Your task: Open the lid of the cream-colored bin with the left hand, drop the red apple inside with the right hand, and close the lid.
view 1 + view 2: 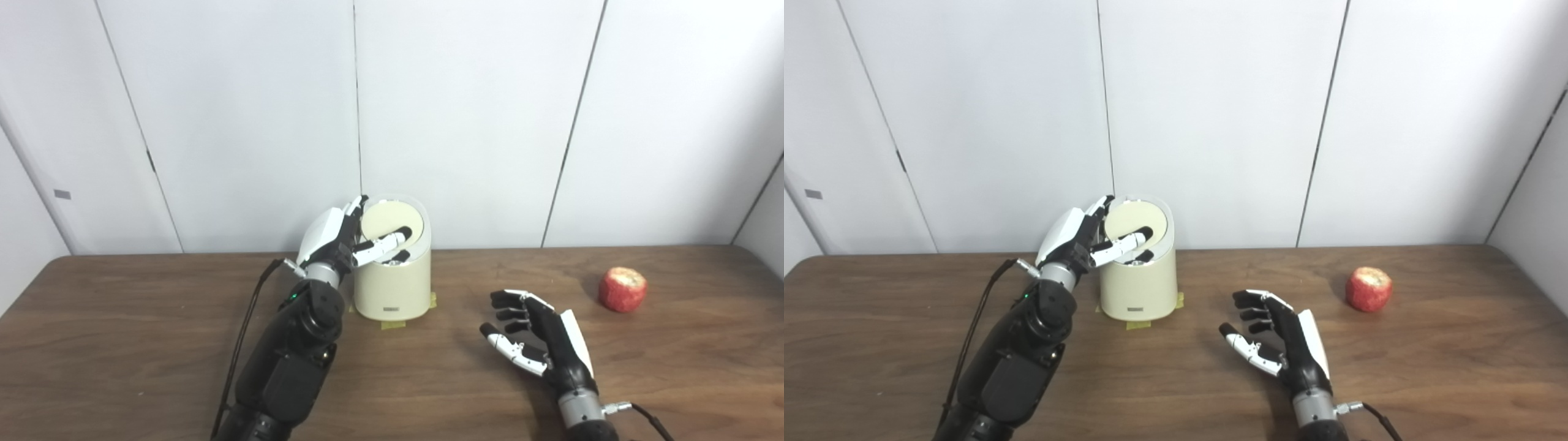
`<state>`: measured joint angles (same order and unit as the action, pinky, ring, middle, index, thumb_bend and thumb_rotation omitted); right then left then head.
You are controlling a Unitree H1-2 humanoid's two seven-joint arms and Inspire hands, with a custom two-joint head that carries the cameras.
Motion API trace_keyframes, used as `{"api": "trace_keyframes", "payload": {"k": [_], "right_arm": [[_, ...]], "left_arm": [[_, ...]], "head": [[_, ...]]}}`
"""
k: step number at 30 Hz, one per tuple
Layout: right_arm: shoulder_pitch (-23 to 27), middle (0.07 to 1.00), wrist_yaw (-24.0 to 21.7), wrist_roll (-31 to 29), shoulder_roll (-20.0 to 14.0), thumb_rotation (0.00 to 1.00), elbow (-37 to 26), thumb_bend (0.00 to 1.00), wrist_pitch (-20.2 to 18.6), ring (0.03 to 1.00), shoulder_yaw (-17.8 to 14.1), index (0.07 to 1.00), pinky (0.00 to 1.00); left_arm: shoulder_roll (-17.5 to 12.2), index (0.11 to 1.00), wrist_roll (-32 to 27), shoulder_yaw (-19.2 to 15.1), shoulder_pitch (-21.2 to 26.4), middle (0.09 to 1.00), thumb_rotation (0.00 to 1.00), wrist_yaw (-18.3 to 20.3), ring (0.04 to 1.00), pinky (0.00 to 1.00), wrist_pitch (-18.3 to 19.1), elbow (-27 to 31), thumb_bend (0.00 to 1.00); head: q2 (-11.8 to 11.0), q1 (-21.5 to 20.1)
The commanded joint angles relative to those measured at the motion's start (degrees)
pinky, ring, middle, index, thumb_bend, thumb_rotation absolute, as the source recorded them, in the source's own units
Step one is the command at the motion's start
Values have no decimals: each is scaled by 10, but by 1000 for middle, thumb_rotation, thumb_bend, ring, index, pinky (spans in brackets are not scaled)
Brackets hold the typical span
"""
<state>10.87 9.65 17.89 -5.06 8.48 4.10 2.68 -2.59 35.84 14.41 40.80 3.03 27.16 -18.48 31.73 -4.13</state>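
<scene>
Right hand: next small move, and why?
Probably reach right toward the red apple. The right hand is open and empty mid-table, the left hand is already at the closed lid on the bin.

legible text: none | cream-colored bin: small dark label low on front, characters too small to read | other markings: none readable
</scene>
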Motion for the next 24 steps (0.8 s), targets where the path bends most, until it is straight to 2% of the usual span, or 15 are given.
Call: {"api": "trace_keyframes", "payload": {"k": [1, 2, 5, 9, 12, 13, 17, 19, 20, 24], "right_arm": [[1, 693, 6, 6, 4, 261, -5, 289, 11, 664, 3, 673, 579], [1, 690, 8, 11, 3, 265, -5, 285, 10, 660, 4, 672, 573], [1, 687, 7, 6, 5, 262, -7, 287, 8, 657, 2, 672, 571], [-1, 692, 4, 1, 8, 274, -10, 299, 3, 666, -1, 672, 583], [-1, 692, 1, 0, 8, 280, -13, 297, -3, 664, 0, 674, 581], [-1, 691, 1, -1, 8, 277, -13, 294, -3, 662, 0, 674, 579], [-1, 691, 1, 2, 7, 268, -15, 290, -2, 663, 2, 673, 581], [-1, 690, 3, 6, 5, 268, -13, 288, 0, 663, 4, 672, 579], [-1, 690, 3, 8, 4, 272, -13, 287, 0, 663, 4, 672, 578], [-1, 687, 3, 7, 4, 278, -14, 287, 0, 658, 4, 670, 574]], "left_arm": [[2, 987, 15, 7, 41, 999, 686, -10, 996, 953, -3, 2, 715], [3, 975, 19, 9, 41, 987, 677, -12, 974, 921, -3, -1, 716], [9, 969, 29, 10, 41, 989, 655, -13, 984, 932, -3, -6, 711], [14, 963, 46, 16, 38, 994, 502, -16, 1000, 994, -3, -7, 629], [14, 949, 63, 26, 36, 988, 402, -18, 1000, 982, -3, -6, 603], [13, 945, 69, 29, 35, 986, 373, -16, 999, 973, -3, -6, 616], [1, 949, 94, 55, 32, 989, 230, -2, 1000, 971, -3, 2, 795], [-1, 948, 102, 60, 29, 986, 191, 0, 1000, 972, -3, 8, 837], [-1, 947, 107, 62, 28, 984, 180, 0, 1000, 973, -3, 11, 845], [3, 934, 130, 61, 25, 968, 121, 3, 983, 960, -3, 17, 751]], "head": [[0, 0], [0, 0], [1, 2], [2, 1], [1, 1], [1, 1], [1, 1], [1, 1], [2, 1], [2, 1]]}}
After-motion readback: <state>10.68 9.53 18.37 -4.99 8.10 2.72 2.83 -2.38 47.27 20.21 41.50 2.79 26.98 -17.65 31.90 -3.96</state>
